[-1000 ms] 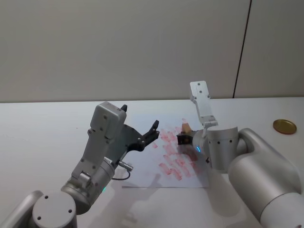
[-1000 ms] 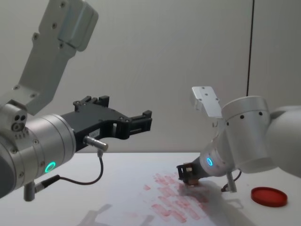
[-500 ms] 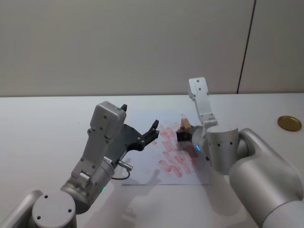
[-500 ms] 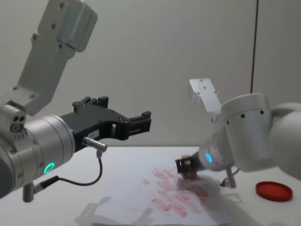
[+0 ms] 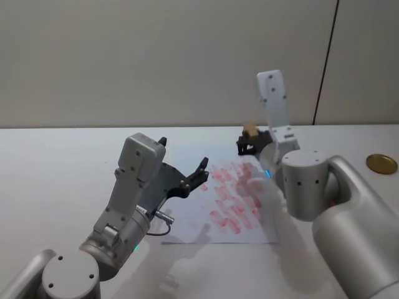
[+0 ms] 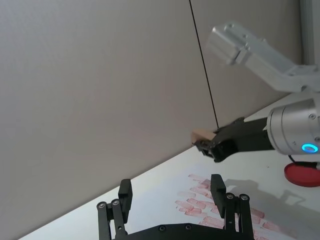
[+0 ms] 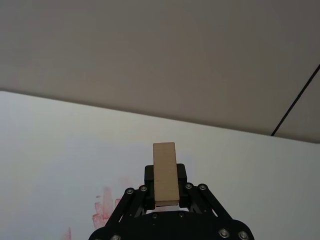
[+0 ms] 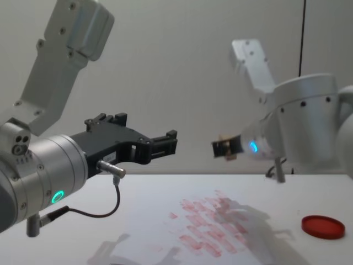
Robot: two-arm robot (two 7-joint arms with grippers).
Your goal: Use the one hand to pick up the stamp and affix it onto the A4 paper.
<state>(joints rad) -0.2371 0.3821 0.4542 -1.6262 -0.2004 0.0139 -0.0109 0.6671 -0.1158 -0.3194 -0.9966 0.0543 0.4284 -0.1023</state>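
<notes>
Head view: the table (image 5: 56, 162) holds the paper (image 5: 249, 230), full of red marks (image 5: 234, 199). The left gripper (image 5: 183, 154) hangs wide open by the paper's left edge, idle. The right gripper (image 5: 249, 142) has lifted off the paper and now pinches the stamp (image 5: 250, 131) high above its far edge, so this print looks done.

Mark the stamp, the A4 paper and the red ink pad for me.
stamp (image 7: 164, 172): right wrist view, its tan upper face.
A4 paper (image 5: 193, 218): head view, bare white part.
ink pad (image 8: 323, 226): chest view, the disc's middle.
</notes>
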